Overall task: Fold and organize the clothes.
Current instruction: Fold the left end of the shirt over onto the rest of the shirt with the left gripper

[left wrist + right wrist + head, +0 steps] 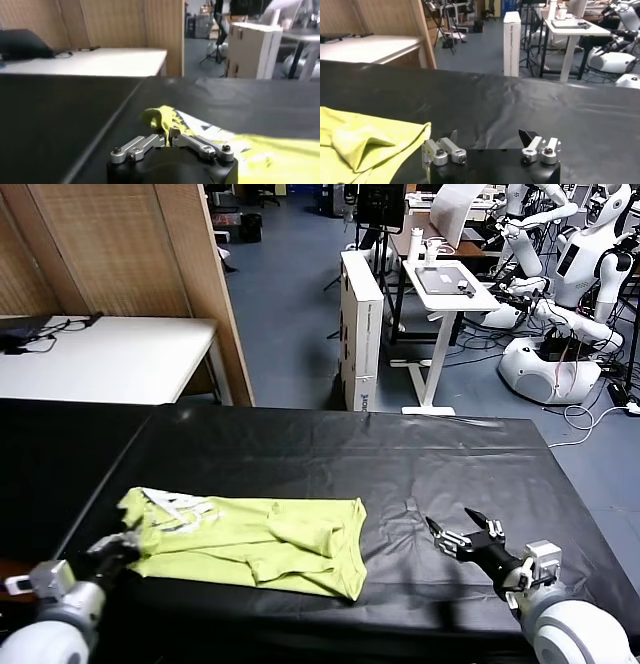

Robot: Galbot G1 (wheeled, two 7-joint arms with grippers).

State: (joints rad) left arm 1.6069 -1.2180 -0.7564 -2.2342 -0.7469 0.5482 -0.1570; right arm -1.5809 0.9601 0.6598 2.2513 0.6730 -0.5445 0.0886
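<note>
The clothes, one lime yellow-green T-shirt [260, 544], lies partly folded and rumpled on the black table [400, 464], with its white print toward the left end. My left gripper [125, 546] is at that left end, shut on a pinch of the shirt's edge. In the left wrist view the gripper [167, 136] clamps the yellow fabric, and the T-shirt [270, 152] spreads out beyond it. My right gripper [460, 536] hovers open over bare table, to the right of the shirt and apart from it. In the right wrist view the gripper [490, 136] holds nothing, and the T-shirt [365, 145] lies off to one side.
A white table [100, 359] and a wooden partition [130, 244] stand behind on the left. Beyond the far edge are a tall white box [362, 324], a white desk [450, 284] and other robots [570, 294]. Black table surface stretches right of the shirt.
</note>
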